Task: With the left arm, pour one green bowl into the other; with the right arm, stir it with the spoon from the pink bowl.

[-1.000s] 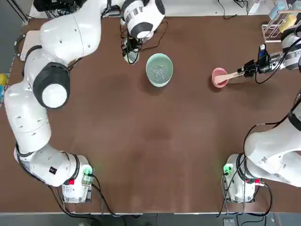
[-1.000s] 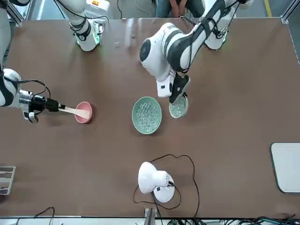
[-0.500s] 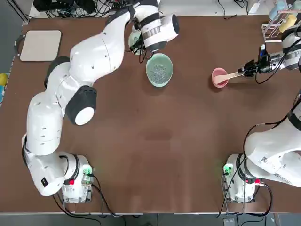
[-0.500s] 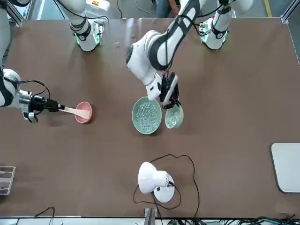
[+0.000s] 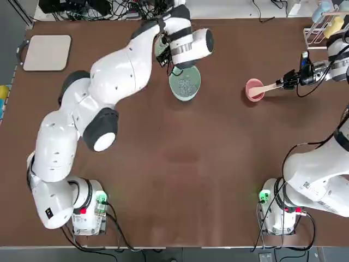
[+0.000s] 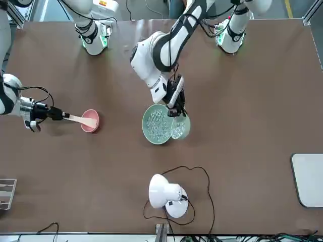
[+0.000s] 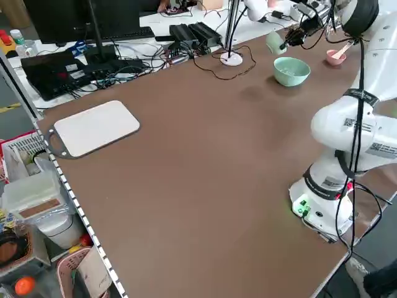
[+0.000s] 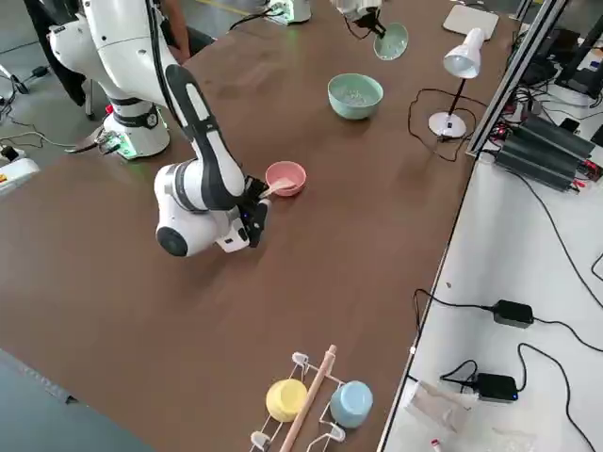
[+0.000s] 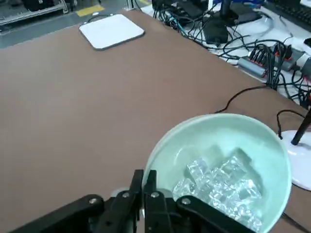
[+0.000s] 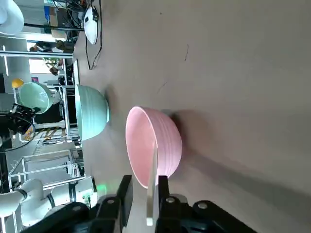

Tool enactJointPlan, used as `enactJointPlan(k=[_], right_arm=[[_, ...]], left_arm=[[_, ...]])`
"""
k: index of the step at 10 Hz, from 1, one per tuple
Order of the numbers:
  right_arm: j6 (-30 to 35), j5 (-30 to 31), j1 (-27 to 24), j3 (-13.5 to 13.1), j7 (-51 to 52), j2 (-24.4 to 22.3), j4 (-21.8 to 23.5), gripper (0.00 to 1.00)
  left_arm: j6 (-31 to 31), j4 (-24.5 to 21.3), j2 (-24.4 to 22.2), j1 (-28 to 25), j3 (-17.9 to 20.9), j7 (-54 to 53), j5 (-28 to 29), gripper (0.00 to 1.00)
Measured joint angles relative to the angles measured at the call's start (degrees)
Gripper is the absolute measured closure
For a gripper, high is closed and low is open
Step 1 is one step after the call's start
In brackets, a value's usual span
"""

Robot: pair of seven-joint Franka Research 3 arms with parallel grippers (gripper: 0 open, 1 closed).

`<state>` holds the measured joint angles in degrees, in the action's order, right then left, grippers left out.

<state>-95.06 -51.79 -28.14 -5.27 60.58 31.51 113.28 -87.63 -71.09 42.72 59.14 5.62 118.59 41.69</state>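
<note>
Front view, centre: the left gripper point(image 6: 177, 113) has the small bowl point(image 6: 180, 129) beside the big bowl point(image 6: 157, 136); both contain bits, so pouring seems still to do. Left wrist view, bottom: its jaws pinch the rim. Right wrist view, lower centre: the right gripper point(image 10: 145, 178) stands partly open around the spoon point(image 10: 151, 194), in the pink bowl point(image 10: 167, 141); gripping and stirring remain.

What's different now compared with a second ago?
The left tool has carried the small green bowl, held by its rim and still with clear pieces in it, toward the robot's right, up beside the big mint bowl. The mint bowl, pink bowl and spoon stayed put.
</note>
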Motion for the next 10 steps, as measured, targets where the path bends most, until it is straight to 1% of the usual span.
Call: enactJointPlan(k=[1,2,3,5,6,7,8,10], right_arm=[[0.0,0.0,0.0,0.0,0.0,0.0,0.0,0.76],[0.0,0.0,0.0,0.0,0.0,0.0,-0.1,0.80],[-0.1,0.0,0.0,0.0,0.0,0.0,-0.1,0.81],[-0.1,0.0,0.0,0.0,0.0,0.3,-0.1,0.84],[-0.2,0.0,0.0,0.0,0.0,0.4,-0.1,0.85],[-0.2,0.0,0.0,0.0,0.1,0.5,-0.1,0.93],[-0.2,0.0,0.0,0.0,0.1,0.5,-0.2,0.94],[-0.3,0.0,-0.1,0.0,0.1,0.5,-0.2,0.95]], left_arm=[[-0.1,0.0,2.3,3.0,2.5,2.3,1.5,0.96],[-0.2,0.2,4.2,5.5,4.2,4.3,2.8,0.96],[-0.2,0.6,5.2,7.0,4.6,5.9,4.2,0.96],[-0.2,0.9,5.7,9.6,5.0,9.1,8.6,0.96],[-0.2,0.9,6.4,11.4,6.3,11.0,10.7,0.96],[-0.2,0.9,7.8,13.3,8.3,12.3,12.3,0.96],[-0.2,0.9,9.3,14.3,9.3,12.9,13.5,0.96],[1.2,0.9,12.0,15.0,9.5,13.2,18.0,0.96]])
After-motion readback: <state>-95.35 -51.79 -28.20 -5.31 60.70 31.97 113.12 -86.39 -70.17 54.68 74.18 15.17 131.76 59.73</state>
